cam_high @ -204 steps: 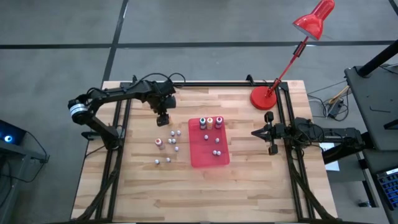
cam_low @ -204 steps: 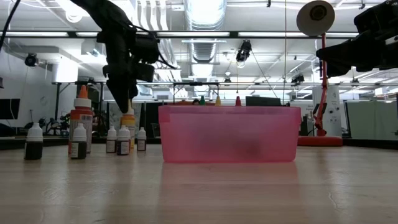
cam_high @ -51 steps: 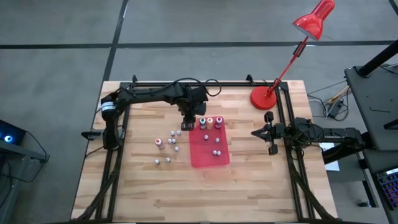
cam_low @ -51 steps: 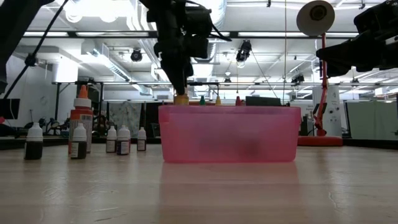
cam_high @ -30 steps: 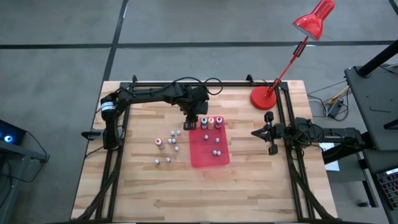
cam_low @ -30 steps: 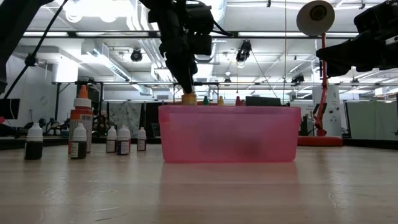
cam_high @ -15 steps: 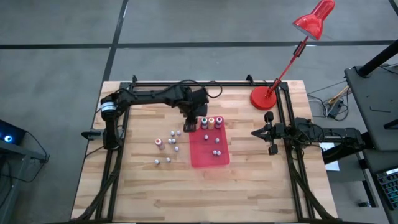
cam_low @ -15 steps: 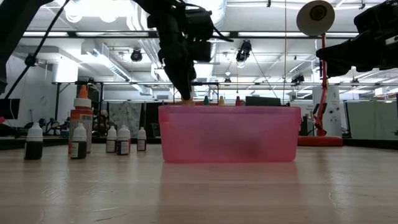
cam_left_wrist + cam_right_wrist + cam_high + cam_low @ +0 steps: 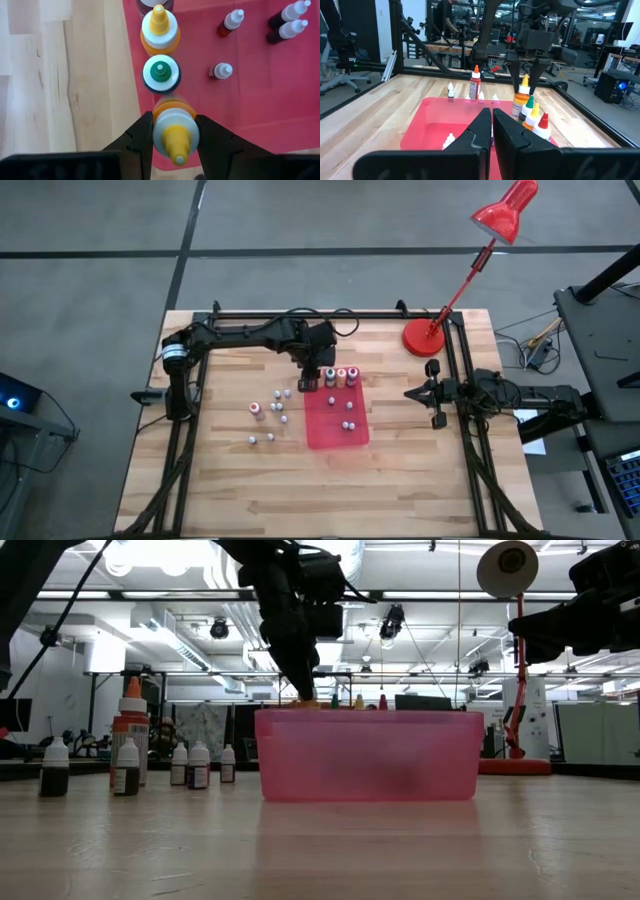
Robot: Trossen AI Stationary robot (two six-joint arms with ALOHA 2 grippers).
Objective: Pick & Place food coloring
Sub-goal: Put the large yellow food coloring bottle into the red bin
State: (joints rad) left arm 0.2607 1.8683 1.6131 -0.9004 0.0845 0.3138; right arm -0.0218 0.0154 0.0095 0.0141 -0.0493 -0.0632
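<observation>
On the pale wooden table (image 9: 220, 480), at left, loose small white-capped food coloring bottles (image 9: 274, 407) standing beside the deep red plastic bin (image 9: 335, 430); left gripper (image 9: 174, 134) clamped on an orange bottle with yellow nozzle cap (image 9: 174, 131), poised over the bin's far left corner, first in a row with a green-capped bottle (image 9: 160, 74) and a second yellow-capped orange one (image 9: 159, 31); farther right, red desk lamp (image 9: 455, 290) at the far corner; right gripper (image 9: 491, 125) parked at the right edge, fingers pressed together, empty.
</observation>
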